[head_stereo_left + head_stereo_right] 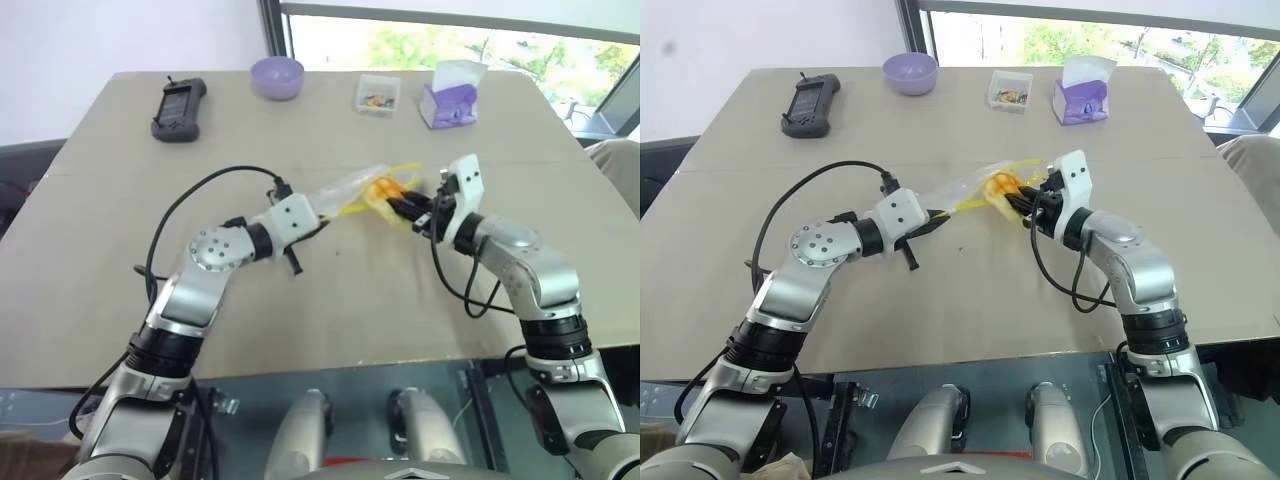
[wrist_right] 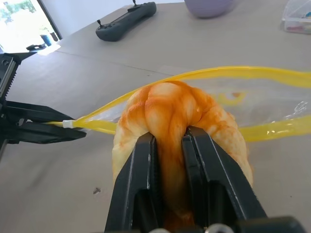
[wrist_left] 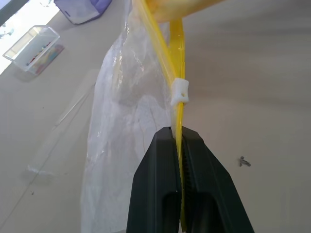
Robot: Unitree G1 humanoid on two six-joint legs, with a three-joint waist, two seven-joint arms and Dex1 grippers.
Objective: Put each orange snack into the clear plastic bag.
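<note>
**Bun pinched at the mouth of the bag**

Over the middle of the worktop (image 1: 330, 300), the right tool (image 2: 167, 145) grips the orange snack (image 2: 170, 109), its two black fingers squeezing the bun's middle. The snack sits at the open mouth of the clear plastic bag (image 3: 126, 121), between the yellow zip strips. The left tool (image 3: 180, 141) is clamped on the bag's yellow strip just below the white slider (image 3: 180, 92), holding the bag up off the worktop
</note>
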